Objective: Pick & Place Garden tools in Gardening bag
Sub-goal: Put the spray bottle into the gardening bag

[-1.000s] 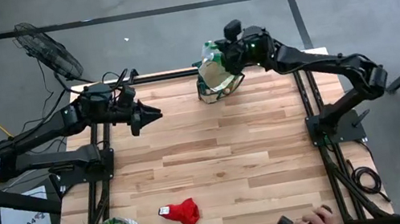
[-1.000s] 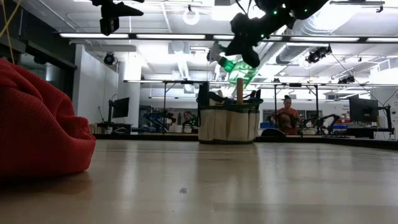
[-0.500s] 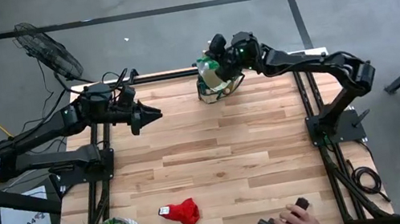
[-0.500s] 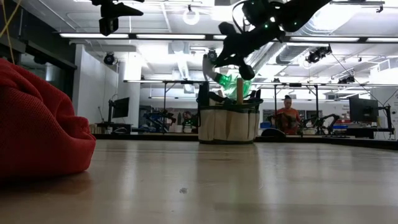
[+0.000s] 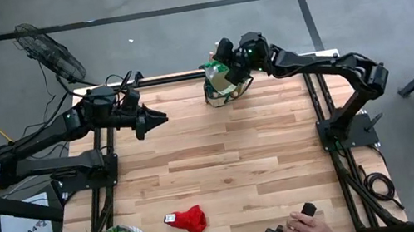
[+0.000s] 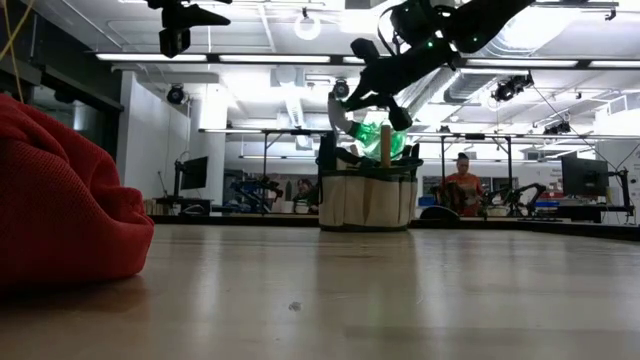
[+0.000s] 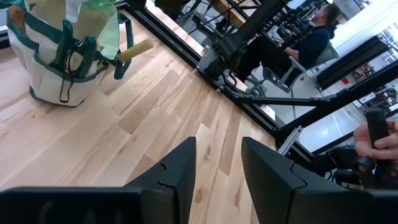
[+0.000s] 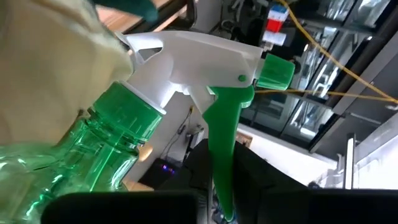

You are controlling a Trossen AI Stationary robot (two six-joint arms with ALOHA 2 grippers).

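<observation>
Jaws of the right gripper [image 6: 372, 92] clamp the green spray bottle [image 8: 93, 155] over the gardening bag [image 6: 366, 198]; left gripper [image 7: 217, 163] jaws apart.

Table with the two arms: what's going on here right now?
The right gripper holds a green spray bottle over the canvas bag at the table's far edge, about to put it in. The left gripper hovers open and empty above the left part of the table. A red glove lies near the front edge, not yet bagged.
</observation>
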